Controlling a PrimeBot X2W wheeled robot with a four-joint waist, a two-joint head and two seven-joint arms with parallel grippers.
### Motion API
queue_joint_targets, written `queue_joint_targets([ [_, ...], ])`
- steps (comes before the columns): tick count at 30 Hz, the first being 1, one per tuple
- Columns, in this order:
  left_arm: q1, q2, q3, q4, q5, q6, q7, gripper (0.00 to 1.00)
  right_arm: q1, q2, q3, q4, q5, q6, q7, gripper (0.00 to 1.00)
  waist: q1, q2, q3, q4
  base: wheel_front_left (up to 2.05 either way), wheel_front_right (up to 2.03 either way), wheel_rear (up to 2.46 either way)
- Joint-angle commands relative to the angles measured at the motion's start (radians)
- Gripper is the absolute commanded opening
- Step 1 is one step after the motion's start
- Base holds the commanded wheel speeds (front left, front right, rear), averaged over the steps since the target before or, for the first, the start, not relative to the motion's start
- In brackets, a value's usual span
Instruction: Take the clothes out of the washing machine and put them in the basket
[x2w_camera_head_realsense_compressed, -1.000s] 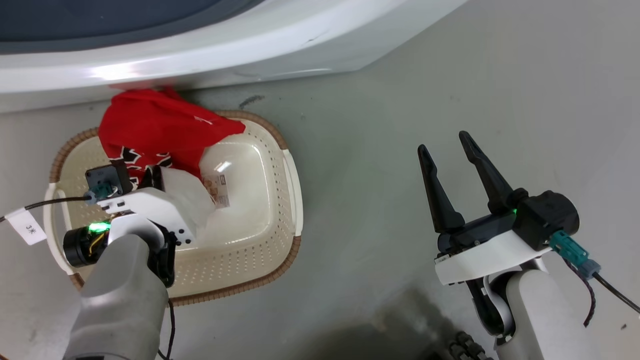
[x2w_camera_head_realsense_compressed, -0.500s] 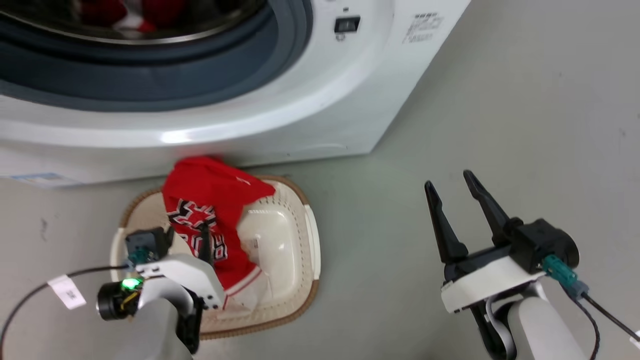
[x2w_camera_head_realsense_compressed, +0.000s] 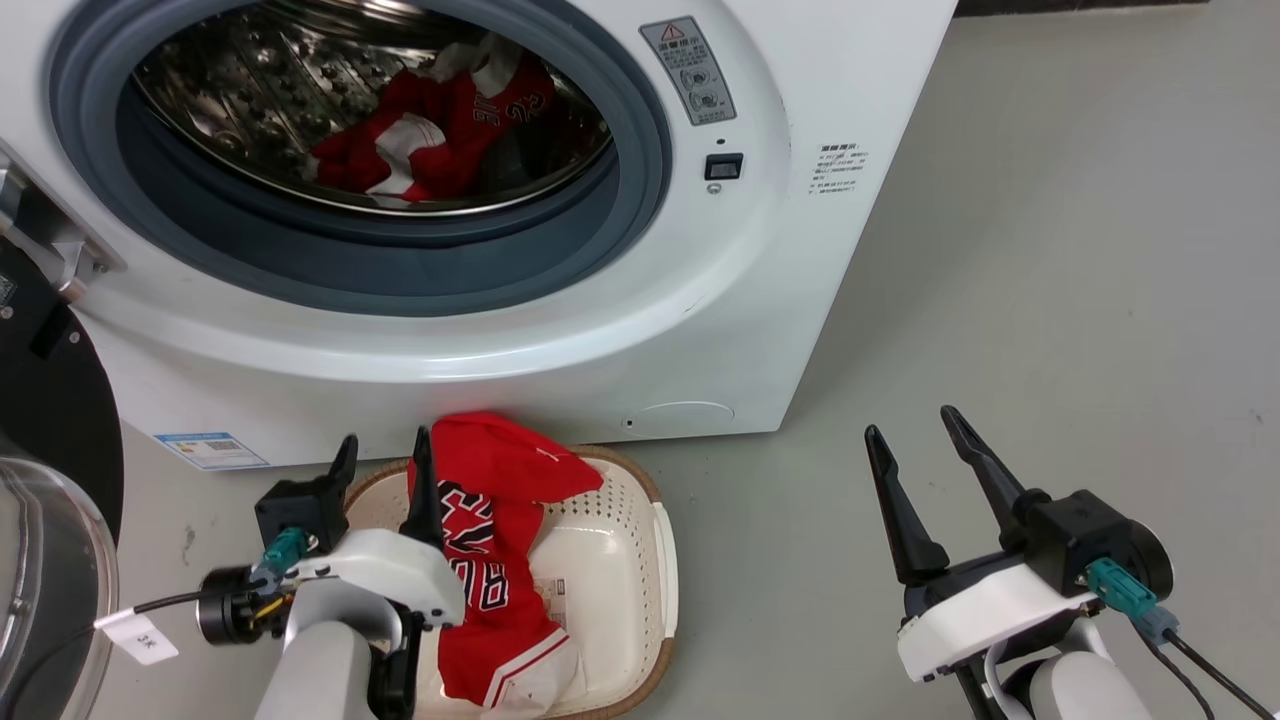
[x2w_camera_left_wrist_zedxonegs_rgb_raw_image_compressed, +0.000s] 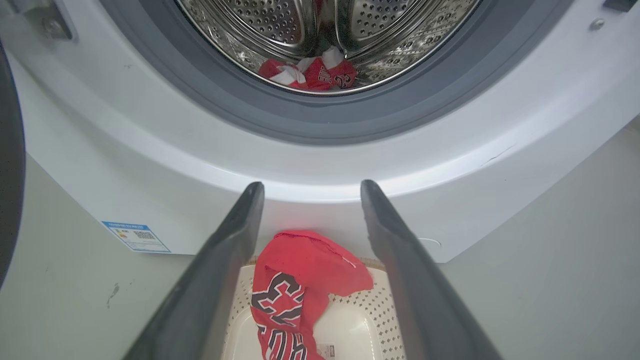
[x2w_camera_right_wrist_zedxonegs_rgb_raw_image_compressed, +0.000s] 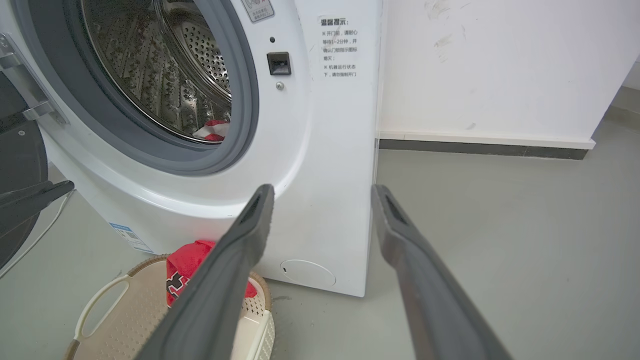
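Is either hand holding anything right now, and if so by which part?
Nothing is held: the left hand and right hand are both open and empty.

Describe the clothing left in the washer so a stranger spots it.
Start at the white washing machine. Inside its steel drum lies a crumpled red-and-white garment. Its lookalike, another red shirt, drapes over the floor basket instead.

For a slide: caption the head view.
Red garment in basket, more clothes in washing machine; left end effector, right end effector open.
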Motion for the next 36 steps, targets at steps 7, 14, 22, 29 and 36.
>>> queue_joint_targets([
  [7, -0.05, 0.013, 0.012, -0.094, 0.064, 0.011, -0.003, 1.0, 0.022, -0.001, 0.005, -0.025, 0.01, 0.0, 0.008, 1.0, 0.0002, 0.0, -0.014, -0.008, 0.0, 0.0, 0.0],
  [14, -0.204, 0.07, 0.008, -0.025, 0.104, -0.003, -0.003, 1.0, 0.001, -0.001, 0.022, -0.025, 0.032, 0.0, -0.003, 1.0, 0.0002, 0.0, 0.034, -0.048, 0.0, 0.0, 0.0],
  [22, -0.437, 0.181, -0.021, 0.165, 0.156, -0.022, 0.029, 1.0, -0.039, -0.001, 0.044, -0.008, 0.073, 0.0, -0.028, 1.0, 0.0002, 0.0, 0.125, -0.129, 0.0, 0.0, 0.0],
  [29, -0.641, 0.277, -0.052, 0.314, 0.198, -0.03, 0.119, 1.0, -0.082, -0.001, 0.072, 0.017, 0.118, 0.0, -0.052, 1.0, 0.0002, 0.0, 0.211, -0.193, 0.0, 0.0, 0.0],
  [36, -0.827, 0.371, -0.095, 0.423, 0.241, -0.058, 0.235, 1.0, -0.13, -0.001, 0.114, 0.031, 0.162, 0.0, -0.061, 1.0, 0.0002, 0.0, 0.293, -0.252, 0.0, 0.0, 0.0],
])
